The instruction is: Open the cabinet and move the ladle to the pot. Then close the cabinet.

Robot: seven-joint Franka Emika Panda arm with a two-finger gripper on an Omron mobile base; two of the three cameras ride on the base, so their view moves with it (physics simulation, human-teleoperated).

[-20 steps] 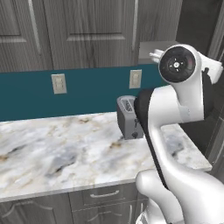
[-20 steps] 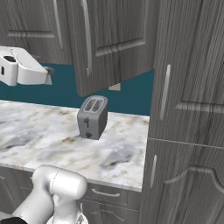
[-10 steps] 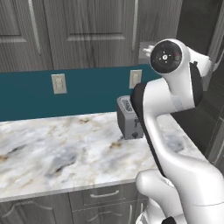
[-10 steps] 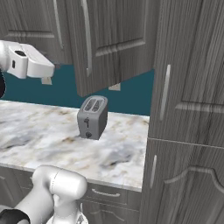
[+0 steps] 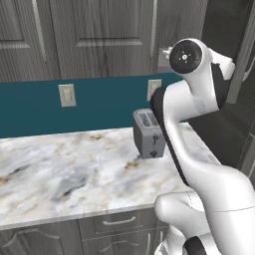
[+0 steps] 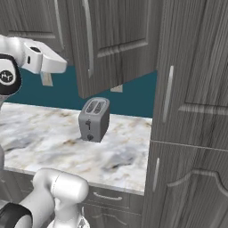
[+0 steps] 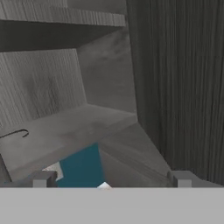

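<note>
Looking from the hand view into the open cabinet (image 7: 105,78), the claw (image 7: 111,178) points at the plain grey shelf (image 7: 65,131), and its two dark fingertips (image 7: 43,178) stand wide apart with nothing between them. On that shelf, far to the left of the claw's line and cut off by the picture's edge, lies a thin dark curved hook (image 7: 16,133); it is probably the end of the ladle's handle, but so little of it shows that this stays a guess, and which way the ladle's long axis runs cannot be told. That is what the coming move turns on: the hook sits on the shelf beyond and to the left of the fingertips, well apart from them, so the claw would need to swing left and reach deeper over the shelf. The cabinet door (image 6: 113,44) hangs swung out over the toaster (image 6: 93,118) in the right base view, so the opening step looks done. The toaster stands on the marble table (image 5: 64,174) below the cabinet, against the teal backsplash (image 5: 30,107). I judge the task early, with ladle fetching and closing yet to come.
</note>
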